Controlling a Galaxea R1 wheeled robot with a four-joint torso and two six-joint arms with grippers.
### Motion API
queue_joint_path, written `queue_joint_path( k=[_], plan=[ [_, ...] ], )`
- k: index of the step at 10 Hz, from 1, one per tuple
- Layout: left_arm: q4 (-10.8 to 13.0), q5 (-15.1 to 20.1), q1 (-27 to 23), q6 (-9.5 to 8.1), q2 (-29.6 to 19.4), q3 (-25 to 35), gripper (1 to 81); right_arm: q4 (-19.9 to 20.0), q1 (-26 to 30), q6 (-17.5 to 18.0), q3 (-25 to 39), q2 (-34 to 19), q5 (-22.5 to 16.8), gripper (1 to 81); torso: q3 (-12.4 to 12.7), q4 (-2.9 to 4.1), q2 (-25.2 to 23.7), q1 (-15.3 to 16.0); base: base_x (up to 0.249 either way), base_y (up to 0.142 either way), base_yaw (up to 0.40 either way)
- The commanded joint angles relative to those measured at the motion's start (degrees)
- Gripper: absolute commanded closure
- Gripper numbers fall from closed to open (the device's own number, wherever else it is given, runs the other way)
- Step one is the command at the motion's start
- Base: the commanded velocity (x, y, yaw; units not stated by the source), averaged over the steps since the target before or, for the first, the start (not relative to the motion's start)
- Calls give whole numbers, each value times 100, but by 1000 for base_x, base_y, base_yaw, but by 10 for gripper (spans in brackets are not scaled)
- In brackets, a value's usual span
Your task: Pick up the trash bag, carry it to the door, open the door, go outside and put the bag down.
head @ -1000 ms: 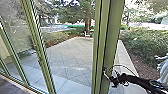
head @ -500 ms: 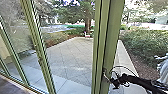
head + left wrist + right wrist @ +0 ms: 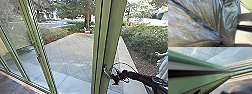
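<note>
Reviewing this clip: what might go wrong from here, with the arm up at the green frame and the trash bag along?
The right gripper is right at the green frame, so it may slip or scrape along it. The trash bag looks thin and creased, and could snag or tear in the doorway. The sill at the frame's foot might jolt the wheels.

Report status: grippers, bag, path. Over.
Right gripper at green door frame. Trash bag bunched close to left wrist camera, hold unclear. Frame stands ahead, paving beyond.
</note>
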Motion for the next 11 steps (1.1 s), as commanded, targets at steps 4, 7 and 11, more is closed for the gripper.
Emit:
queue_joint_path(
  k=[4,7,11],
  plan=[
    [-27,413,-108,-6,-33,35,811,-279,1475,541,-320,-384,323,10,-229,0,7,6,0,0,0],
    [-27,413,-90,-6,-15,35,811,-481,1932,515,-232,-700,323,10,-229,2,18,24,0,0,0],
    [-27,413,-64,-6,-7,35,811,-490,2486,436,462,-1184,394,10,-236,4,26,30,0,0,0]
  ],
)
